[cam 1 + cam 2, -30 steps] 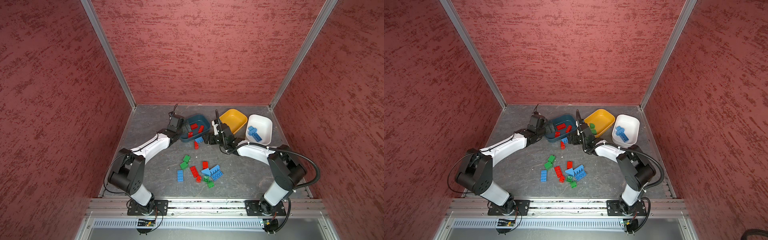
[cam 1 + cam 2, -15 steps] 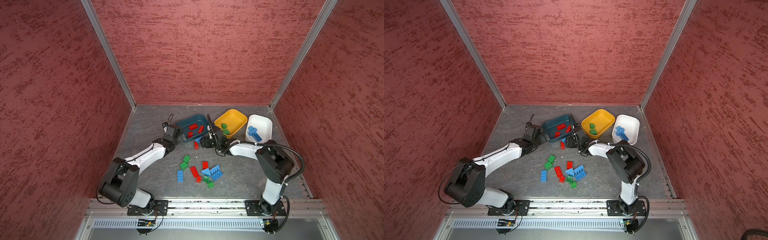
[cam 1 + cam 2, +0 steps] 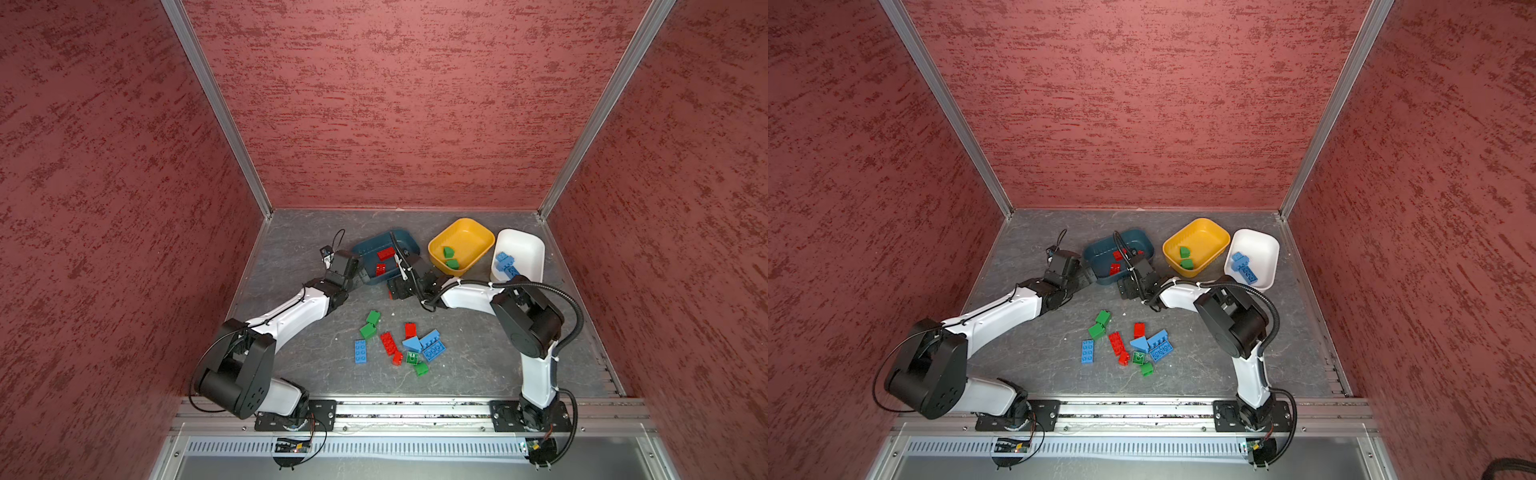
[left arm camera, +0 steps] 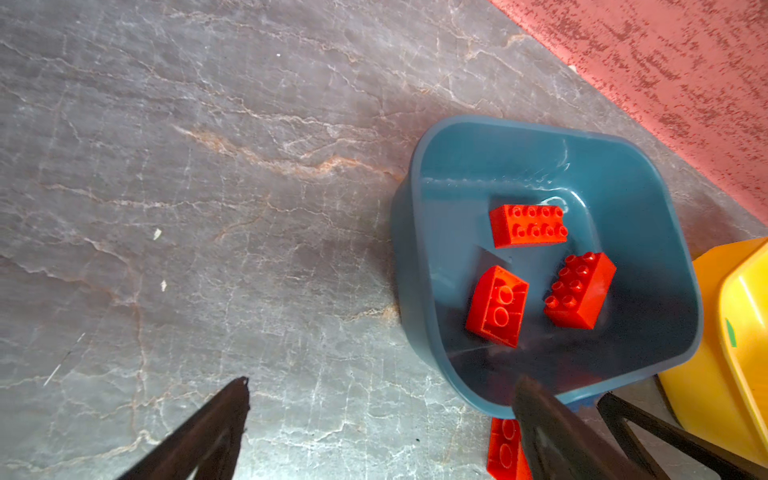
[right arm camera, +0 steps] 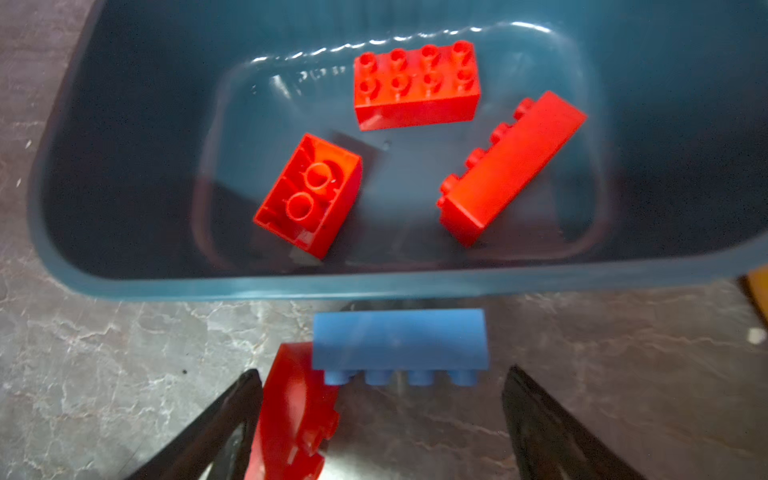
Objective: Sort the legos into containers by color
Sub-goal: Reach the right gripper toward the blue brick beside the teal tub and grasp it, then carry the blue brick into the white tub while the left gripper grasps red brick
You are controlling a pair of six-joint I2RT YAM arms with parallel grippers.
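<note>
Between the wide-spread jaws of the right gripper (image 5: 382, 399) lay a blue brick (image 5: 399, 340) on its side, studs turned back toward the wrist. A red brick (image 5: 295, 415) was tipped at its end, just beside one finger (image 5: 245, 399). Neither was clamped, and bare table (image 5: 494, 332) showed between the blue brick and the other finger. Whether the red brick touched the near finger could not be told. Just ahead of that gripper stood the teal tub (image 5: 374, 286) with three red bricks (image 5: 415, 87) in it: one studs up, one on its side, one upside down. At the tub's other near corner hung the left gripper (image 4: 382, 390), jaws fully apart and holding nothing. One of its fingers (image 4: 536, 415) was at the tub's wall and the other was over bare table. Ahead of the right gripper and off to its right sat the yellow tub (image 3: 473, 226), just beside the teal one, with two green bricks (image 3: 449, 257) inside. Farther out on that side stood the white tub (image 3: 528, 249), holding blue bricks (image 3: 507, 264). Well behind both grippers, toward the arms' bases, the loose legos (image 3: 399, 345) lay scattered on the table in green, red and blue.
</note>
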